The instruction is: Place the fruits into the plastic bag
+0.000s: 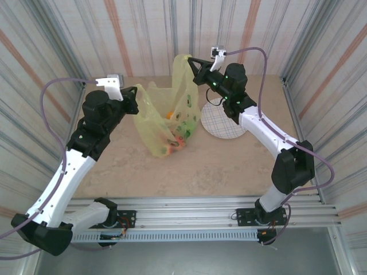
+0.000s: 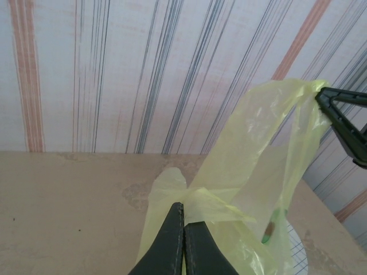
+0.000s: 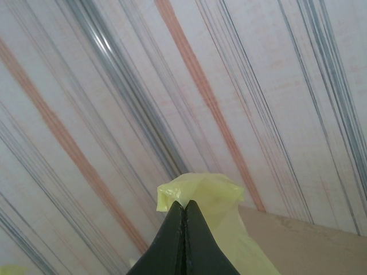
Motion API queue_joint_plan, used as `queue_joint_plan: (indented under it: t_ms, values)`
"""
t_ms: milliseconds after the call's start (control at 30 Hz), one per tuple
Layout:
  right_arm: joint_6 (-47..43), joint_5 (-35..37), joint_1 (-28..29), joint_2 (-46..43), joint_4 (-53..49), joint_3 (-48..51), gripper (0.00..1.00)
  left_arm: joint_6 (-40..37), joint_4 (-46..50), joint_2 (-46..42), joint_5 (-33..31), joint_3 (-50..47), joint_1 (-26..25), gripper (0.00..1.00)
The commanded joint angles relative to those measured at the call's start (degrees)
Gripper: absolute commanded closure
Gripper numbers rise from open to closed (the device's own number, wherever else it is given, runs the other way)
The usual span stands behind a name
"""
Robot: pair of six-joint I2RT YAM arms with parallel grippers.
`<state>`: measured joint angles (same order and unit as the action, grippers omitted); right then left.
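Fruits (image 1: pixel 174 144) sat bunched low inside plastic bag (image 1: pixel 166 123), below and between both end effectors. Left end effector (image 2: pixel 183 207) clenched on one bag handle. Right end effector (image 3: pixel 185 204) clenched on other handle, held higher. Bag hung stretched between them, bottom apparently on tabletop (image 1: pixel 172 172). Plate (image 1: pixel 226 130) lay below right end effector, beside bag. Risk: thin film slipping from pinch or tearing if arms pulled apart; mouth sagging, fruits rolling out.
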<state>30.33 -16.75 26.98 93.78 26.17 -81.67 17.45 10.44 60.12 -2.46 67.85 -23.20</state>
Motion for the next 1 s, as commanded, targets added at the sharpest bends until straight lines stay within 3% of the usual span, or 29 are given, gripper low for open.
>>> queue_joint_plan:
  t_ms: [0, 333, 500, 633, 767, 867, 967]
  values:
    - [-2.46, -0.33, -0.37, 0.03, -1.28, -1.78, 1.00, 1.72, -2.86, -0.38, 2.24, 0.10, 0.35, 1.00]
    - [-3.53, 1.36, -1.90, 0.24, -3.93, 3.70, 1.00, 5.80, -3.24, 1.15, 9.49, -6.23, -1.04, 1.00]
    - [-3.23, 2.17, -4.29, -1.26, -6.61, 8.24, 0.98, 3.72, -2.05, 0.86, 11.45, -5.52, -1.23, 0.85]
    - [-3.08, 1.42, -5.98, -3.58, -8.74, 9.98, 0.74, 1.79, -0.61, 0.19, 12.77, -3.66, -1.23, 0.59]
    - [-4.76, 0.79, -6.83, -7.70, -11.99, 10.39, 0.42, 0.16, 1.71, -1.37, 12.40, -2.46, -1.14, 0.28]
    - [-7.53, 2.03, -6.88, -11.47, -14.47, 11.21, 0.24, -0.92, 3.30, -3.66, 10.68, -2.43, -0.88, 0.12]
    - [-10.26, 3.91, -7.01, -15.32, -16.72, 12.40, 0.14, -2.42, 4.14, -6.52, 8.66, -3.10, -0.45, 0.03]
